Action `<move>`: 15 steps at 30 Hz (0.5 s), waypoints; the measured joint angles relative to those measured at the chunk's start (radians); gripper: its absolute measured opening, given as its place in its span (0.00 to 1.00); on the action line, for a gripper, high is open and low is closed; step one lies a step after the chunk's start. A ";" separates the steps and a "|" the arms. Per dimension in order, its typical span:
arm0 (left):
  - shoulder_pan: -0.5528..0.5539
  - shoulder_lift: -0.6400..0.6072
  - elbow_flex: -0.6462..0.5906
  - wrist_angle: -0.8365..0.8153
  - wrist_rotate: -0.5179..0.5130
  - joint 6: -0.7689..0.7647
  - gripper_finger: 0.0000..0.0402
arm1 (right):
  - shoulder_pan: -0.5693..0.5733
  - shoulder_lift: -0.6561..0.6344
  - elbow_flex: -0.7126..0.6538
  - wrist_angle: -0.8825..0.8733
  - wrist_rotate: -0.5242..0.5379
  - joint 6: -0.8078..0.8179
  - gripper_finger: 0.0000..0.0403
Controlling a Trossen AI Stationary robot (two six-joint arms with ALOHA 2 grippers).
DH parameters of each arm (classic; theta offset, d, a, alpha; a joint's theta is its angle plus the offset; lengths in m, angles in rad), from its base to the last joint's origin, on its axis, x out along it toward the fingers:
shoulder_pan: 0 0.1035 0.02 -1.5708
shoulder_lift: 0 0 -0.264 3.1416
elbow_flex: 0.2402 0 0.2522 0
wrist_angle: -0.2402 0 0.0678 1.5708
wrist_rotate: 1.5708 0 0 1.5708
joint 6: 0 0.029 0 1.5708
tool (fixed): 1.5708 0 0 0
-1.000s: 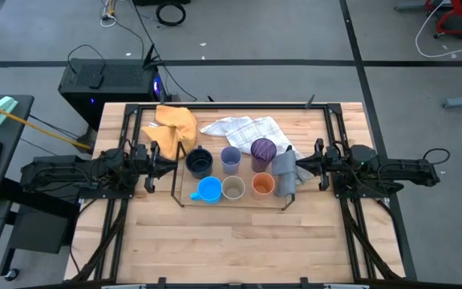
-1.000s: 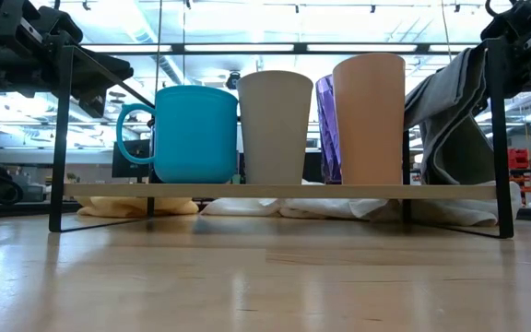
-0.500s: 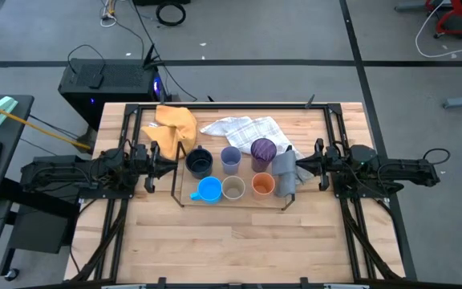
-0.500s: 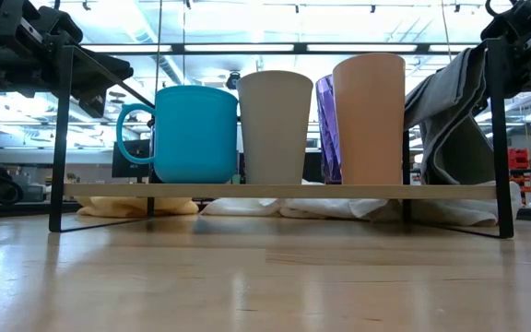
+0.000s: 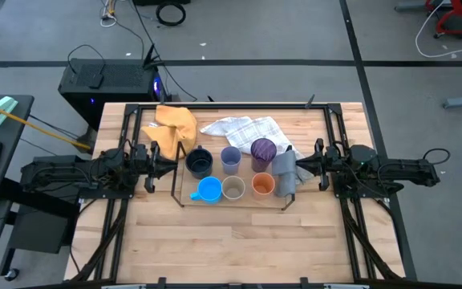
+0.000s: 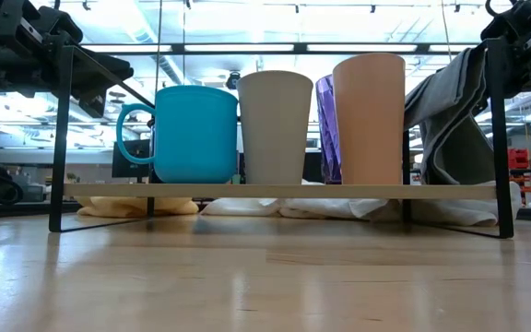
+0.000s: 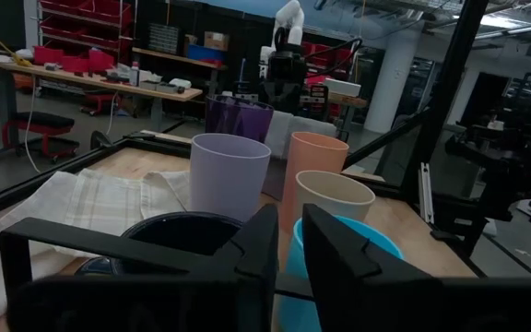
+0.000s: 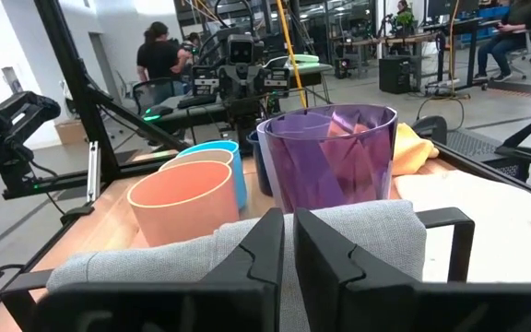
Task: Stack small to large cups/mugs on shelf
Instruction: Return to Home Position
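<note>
Left gripper point(image 5: 164, 163): dark fingers slightly apart, just off the shelf's point(image 6: 109, 191) left end.
Shelf: thin black rods under a flat pale board.
Front row on shelf: glossy blue mug point(image 5: 208, 189) with a loop handle, matte tan cup point(image 5: 233, 188), matte orange cup point(image 5: 262, 185).
Back row on shelf: navy mug point(image 5: 199, 162), lavender cup point(image 5: 230, 158), see-through purple cup point(image 5: 263, 149).
Grey cloth point(image 5: 285, 172): soft, draped over the shelf's right end.
Right gripper point(image 5: 301, 167): fingers pressed together, just beyond that end.
</note>
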 joint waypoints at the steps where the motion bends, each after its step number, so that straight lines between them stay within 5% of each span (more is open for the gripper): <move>1: 0.000 0.000 0.000 0.000 0.000 0.000 0.15 | 0.000 0.000 0.000 0.000 0.000 0.000 0.08; 15: 0.000 0.000 0.000 0.000 0.000 -0.001 0.15 | 0.000 0.000 0.000 0.000 0.000 0.000 0.09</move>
